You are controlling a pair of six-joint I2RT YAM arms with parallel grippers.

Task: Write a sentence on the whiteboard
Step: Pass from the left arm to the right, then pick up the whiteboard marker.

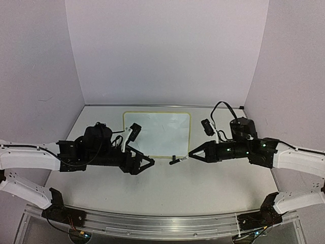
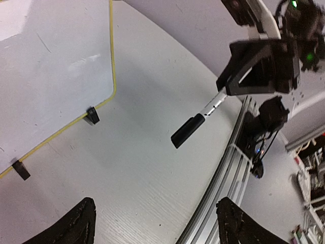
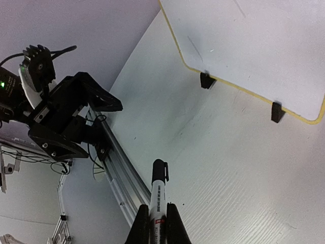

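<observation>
The whiteboard (image 1: 157,133) stands at the back middle of the table, white with a pale yellow rim (image 2: 112,61) and black clip feet (image 3: 205,80). No sentence shows on its face. My right gripper (image 1: 192,154) is shut on a white marker (image 3: 158,193) with its black cap (image 2: 187,131) on, pointing left, just in front of the board's lower edge. My left gripper (image 1: 147,165) is open, its fingertips (image 2: 84,218) wide apart with nothing between them, a short way left of the cap.
An aluminium rail (image 1: 162,221) runs along the table's near edge. Pale walls close in the back and both sides. The arm bases (image 1: 53,201) sit at the near corners.
</observation>
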